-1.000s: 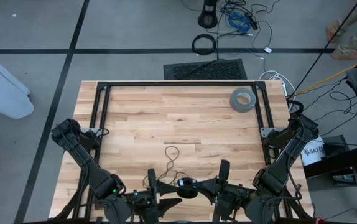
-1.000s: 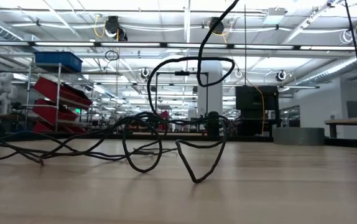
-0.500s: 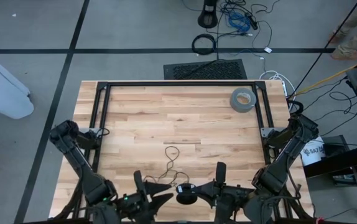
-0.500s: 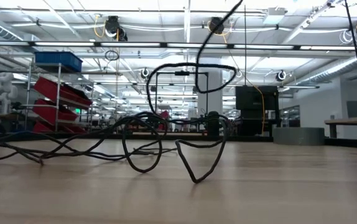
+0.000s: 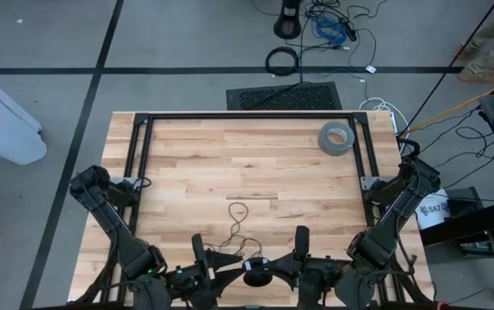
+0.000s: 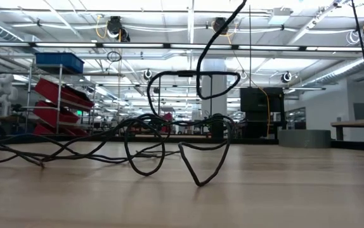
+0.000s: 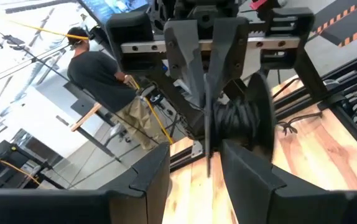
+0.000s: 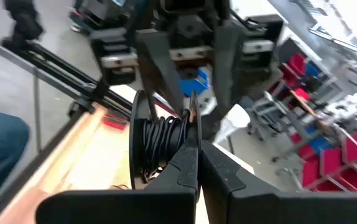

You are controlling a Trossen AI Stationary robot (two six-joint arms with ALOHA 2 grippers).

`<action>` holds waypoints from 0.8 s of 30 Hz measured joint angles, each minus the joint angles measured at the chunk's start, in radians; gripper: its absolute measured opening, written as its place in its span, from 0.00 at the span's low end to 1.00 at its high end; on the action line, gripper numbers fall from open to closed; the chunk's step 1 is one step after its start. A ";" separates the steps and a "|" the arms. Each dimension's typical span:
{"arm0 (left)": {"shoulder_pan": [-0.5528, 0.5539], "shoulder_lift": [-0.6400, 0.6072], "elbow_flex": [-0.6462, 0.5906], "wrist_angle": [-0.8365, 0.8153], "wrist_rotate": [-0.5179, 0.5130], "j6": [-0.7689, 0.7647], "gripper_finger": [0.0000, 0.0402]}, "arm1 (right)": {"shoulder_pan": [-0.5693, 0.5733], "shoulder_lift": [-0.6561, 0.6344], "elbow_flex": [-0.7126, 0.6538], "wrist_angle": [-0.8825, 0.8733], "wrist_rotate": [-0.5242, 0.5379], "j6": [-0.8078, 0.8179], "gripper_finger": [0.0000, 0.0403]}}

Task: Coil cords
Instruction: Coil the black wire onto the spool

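Over the last second my left gripper (image 5: pixel 215 265) narrowed its fingers to half open beside the spool (image 5: pixel 256 275), gripping nothing I can see, so winding looks paused. My right gripper (image 5: pixel 280 269) is pinched tight on the spool's rim. One cord (image 5: pixel 237 213), partly wound, trails loose just beyond the spool; one tape roll (image 5: pixel 336 138) sits well beyond.

I find almost nothing I can read from where I work. A white bucket (image 5: pixel 433 210) just off the table's right edge, beside my right arm, carries dark lettering, but only fragments show past the arm and I cannot make out a word. Nothing else around me bears legible text, numbers or signs.
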 joint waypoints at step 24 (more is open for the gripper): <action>0.012 0.000 0.000 -0.035 0.047 -0.027 0.09 | -0.021 0.000 0.000 -0.017 -0.035 0.023 0.00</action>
